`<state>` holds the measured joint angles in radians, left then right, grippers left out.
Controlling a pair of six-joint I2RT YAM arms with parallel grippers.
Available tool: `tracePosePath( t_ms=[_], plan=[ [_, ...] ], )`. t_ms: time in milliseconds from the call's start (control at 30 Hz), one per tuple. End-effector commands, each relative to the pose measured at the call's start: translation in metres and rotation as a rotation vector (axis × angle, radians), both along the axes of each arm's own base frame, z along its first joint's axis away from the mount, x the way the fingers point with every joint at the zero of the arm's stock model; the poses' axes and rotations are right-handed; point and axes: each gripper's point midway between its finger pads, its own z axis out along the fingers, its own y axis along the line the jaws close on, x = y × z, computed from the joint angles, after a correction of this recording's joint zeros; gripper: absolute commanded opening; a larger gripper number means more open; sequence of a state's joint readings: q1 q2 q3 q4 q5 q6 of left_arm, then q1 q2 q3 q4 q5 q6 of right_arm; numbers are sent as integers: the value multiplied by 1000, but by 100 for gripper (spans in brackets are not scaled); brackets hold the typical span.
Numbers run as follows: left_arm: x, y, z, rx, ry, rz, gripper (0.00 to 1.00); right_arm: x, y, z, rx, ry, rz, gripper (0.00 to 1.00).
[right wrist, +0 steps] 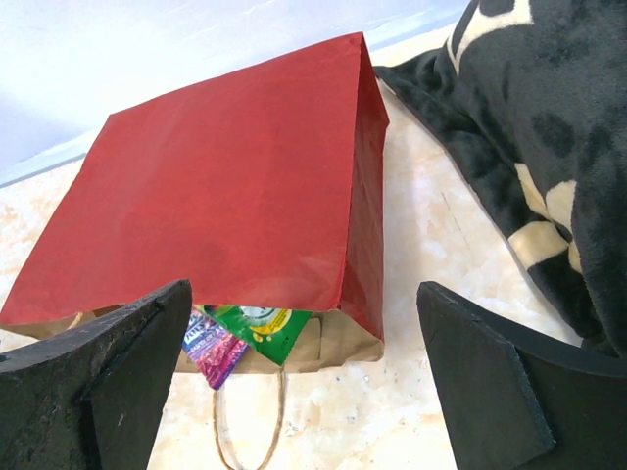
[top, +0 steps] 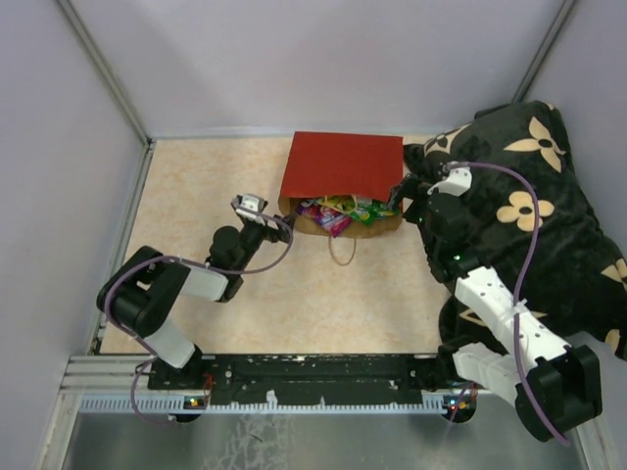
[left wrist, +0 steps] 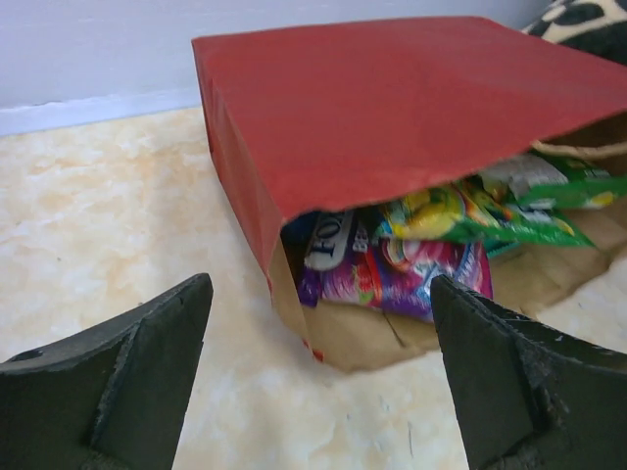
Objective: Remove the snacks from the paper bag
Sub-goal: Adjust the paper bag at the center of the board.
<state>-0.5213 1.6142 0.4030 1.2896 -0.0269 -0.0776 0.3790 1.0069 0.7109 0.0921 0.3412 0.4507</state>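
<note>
The red paper bag [top: 341, 166] lies flat on the table with its open mouth toward the arms; it shows in the left wrist view [left wrist: 392, 108] and the right wrist view [right wrist: 225, 196]. Candy packets, purple [top: 328, 219] [left wrist: 411, 274] [right wrist: 211, 352] and green [top: 364, 210] [left wrist: 460, 211] [right wrist: 257, 328], poke out of the mouth. A twine handle [top: 342, 251] [right wrist: 247, 431] lies in front. The chip bag and yellow box are hidden. My left gripper [top: 274, 223] [left wrist: 318, 382] is open, just left of the mouth. My right gripper [top: 404, 188] [right wrist: 304, 382] is open at the bag's right corner.
A black flowered cushion [top: 534, 211] [right wrist: 529, 127] fills the right side, touching the right arm and lying close to the bag. Grey walls enclose the marbled table [top: 206, 196]. A metal rail [top: 294, 377] runs along the near edge.
</note>
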Motion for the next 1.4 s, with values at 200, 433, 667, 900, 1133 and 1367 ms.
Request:
tracePosePath(
  t_ms=[200,433,667,900,1133,1367],
  plan=[
    [50,4,-26,63,147,196,98,-7,-12,16,-29,-52,-44,99],
    [44,17,-55,64,229,261,97,-8,-12,15,-28,-52,-41,99],
    [46,27,-78,119,297,326,93,-8,-11,15,-25,-45,-36,99],
    [49,16,-72,105,290,290,77,-8,-11,15,-23,-41,-40,99],
    [49,13,-69,99,276,273,42,-9,-12,12,-28,-35,-44,99],
    [51,27,-82,136,348,369,0,-9,-13,6,-37,-18,-47,99]
  ],
)
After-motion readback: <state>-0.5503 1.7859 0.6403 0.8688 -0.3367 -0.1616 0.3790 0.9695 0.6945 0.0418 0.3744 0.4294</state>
